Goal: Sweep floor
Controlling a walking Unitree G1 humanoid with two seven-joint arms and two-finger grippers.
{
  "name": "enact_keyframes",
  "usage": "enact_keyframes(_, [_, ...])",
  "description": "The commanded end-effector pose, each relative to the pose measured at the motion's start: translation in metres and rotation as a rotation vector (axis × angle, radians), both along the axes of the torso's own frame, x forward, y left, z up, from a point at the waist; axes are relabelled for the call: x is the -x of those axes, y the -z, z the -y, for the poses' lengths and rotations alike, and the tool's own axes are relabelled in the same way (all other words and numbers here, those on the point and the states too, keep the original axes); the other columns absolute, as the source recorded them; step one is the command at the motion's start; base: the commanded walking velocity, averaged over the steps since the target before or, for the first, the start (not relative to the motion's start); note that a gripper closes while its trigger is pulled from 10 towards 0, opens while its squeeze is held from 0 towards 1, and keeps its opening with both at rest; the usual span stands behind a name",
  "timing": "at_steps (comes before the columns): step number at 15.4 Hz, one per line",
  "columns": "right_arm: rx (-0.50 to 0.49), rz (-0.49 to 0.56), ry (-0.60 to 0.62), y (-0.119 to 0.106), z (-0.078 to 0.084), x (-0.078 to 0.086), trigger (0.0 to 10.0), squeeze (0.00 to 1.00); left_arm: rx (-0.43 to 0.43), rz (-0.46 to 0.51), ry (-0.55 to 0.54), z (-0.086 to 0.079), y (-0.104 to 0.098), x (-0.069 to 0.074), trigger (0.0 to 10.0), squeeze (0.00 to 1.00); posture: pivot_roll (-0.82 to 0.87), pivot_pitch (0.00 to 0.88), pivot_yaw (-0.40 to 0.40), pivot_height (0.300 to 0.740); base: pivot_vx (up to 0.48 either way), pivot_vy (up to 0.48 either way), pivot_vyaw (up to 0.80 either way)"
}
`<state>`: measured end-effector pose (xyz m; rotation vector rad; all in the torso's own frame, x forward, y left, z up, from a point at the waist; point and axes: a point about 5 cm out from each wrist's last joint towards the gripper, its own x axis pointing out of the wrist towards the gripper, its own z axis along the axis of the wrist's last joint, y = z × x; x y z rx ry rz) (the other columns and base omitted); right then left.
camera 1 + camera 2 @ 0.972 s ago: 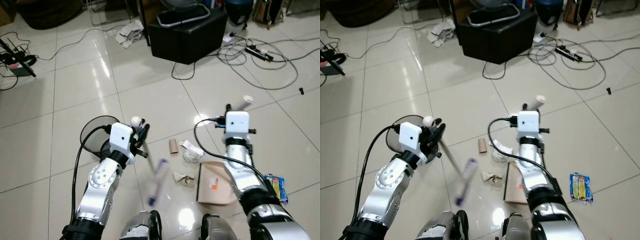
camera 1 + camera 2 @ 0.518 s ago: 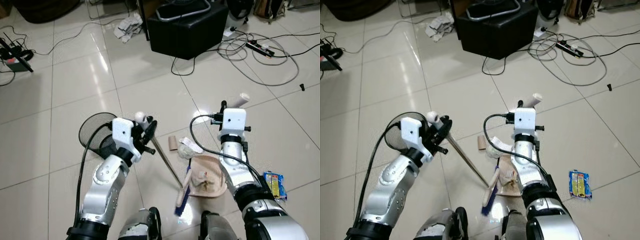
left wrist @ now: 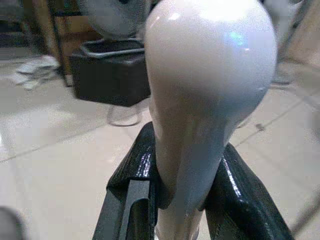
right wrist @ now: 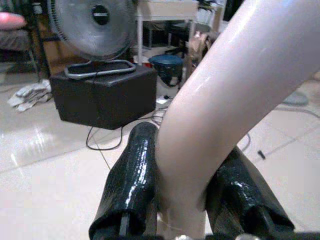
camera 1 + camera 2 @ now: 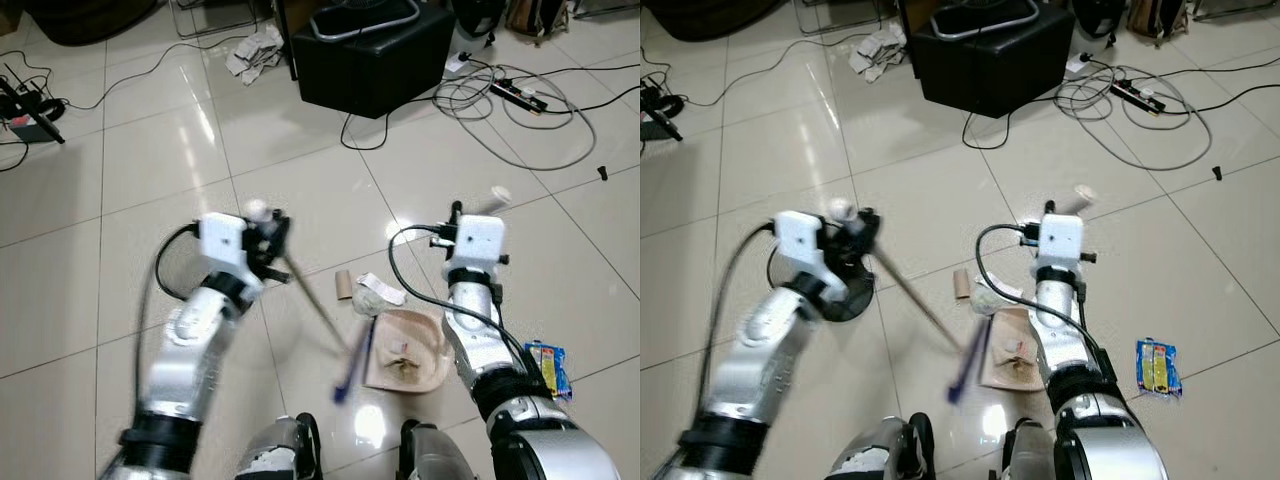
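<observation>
You're mid-sweep: your left gripper (image 3: 182, 200) has its jaws pinching the white-capped thin broom handle (image 5: 310, 295), the blue brush head (image 5: 352, 362) beside the beige plastic dustpan (image 5: 412, 350). Your right gripper (image 4: 185, 200) clamps the dustpan's pale handle. Next, draw the white crumpled paper scraps (image 5: 372, 296) just beyond the dustpan inward.

Both silver arms reached forward and down, elbows bent. The left gripper (image 3: 182, 200) had its black fingers (image 3: 135, 185) clamped around a white handle end, its arm motion-blurred. The right gripper (image 4: 182, 200) likewise pinched a pale curved handle between its fingers (image 4: 132, 185).
</observation>
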<state>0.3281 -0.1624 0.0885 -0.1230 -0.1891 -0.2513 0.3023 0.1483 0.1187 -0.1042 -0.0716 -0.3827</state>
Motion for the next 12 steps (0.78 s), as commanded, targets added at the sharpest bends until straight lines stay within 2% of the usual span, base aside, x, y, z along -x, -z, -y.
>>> enact_keyframes(1, [-0.050, 0.000, 0.000, 0.005, -0.002, 0.005, 10.0, 0.00, -0.035, 0.015, -0.046, -0.016, 0.000, -0.001, 10.0, 0.00, 0.10, 0.131, 0.151, 0.740, 0.000, 0.000, 0.00])
enact_keyframes(3, [-0.085, 0.033, 0.008, 0.005, 0.004, 0.012, 10.0, 0.00, -0.085, 0.017, -0.084, -0.033, 0.003, -0.004, 10.0, 0.00, 0.08, 0.104, 0.155, 0.740, 0.000, 0.000, 0.00])
enact_keyframes(5, [-0.112, 0.054, -0.038, 0.009, 0.007, 0.023, 10.0, 0.00, -0.153, 0.011, -0.134, -0.052, 0.009, -0.005, 10.0, 0.00, 0.07, 0.069, 0.149, 0.740, 0.000, 0.000, 0.00])
enact_keyframes(7, [-0.136, 0.076, -0.060, 0.010, 0.009, 0.032, 10.0, 0.00, -0.168, -0.007, -0.165, -0.062, 0.016, -0.003, 10.0, 0.00, 0.06, 0.054, 0.146, 0.740, 0.000, 0.000, 0.00])
enact_keyframes(9, [-0.160, 0.093, -0.074, 0.005, 0.010, 0.032, 10.0, 0.00, -0.186, -0.022, -0.175, -0.065, 0.024, -0.001, 10.0, 0.00, 0.04, 0.060, 0.133, 0.740, 0.000, 0.000, 0.00])
enact_keyframes(10, [-0.184, 0.118, -0.084, -0.004, 0.008, 0.032, 10.0, 0.00, -0.205, -0.022, -0.177, -0.067, 0.030, 0.010, 10.0, 0.00, 0.04, 0.052, 0.120, 0.740, 0.000, 0.000, 0.00])
enact_keyframes(11, [-0.196, 0.130, -0.088, -0.008, 0.007, 0.032, 10.0, 0.00, -0.205, -0.025, -0.184, -0.068, 0.032, 0.014, 10.0, 0.00, 0.04, 0.050, 0.114, 0.740, 0.000, 0.000, 0.00])
enact_keyframes(12, [-0.238, 0.169, -0.088, -0.021, 0.007, 0.033, 10.0, 0.00, -0.212, -0.024, -0.231, -0.077, 0.036, 0.026, 10.0, 0.00, 0.04, 0.045, 0.102, 0.740, 0.000, 0.000, 0.00])
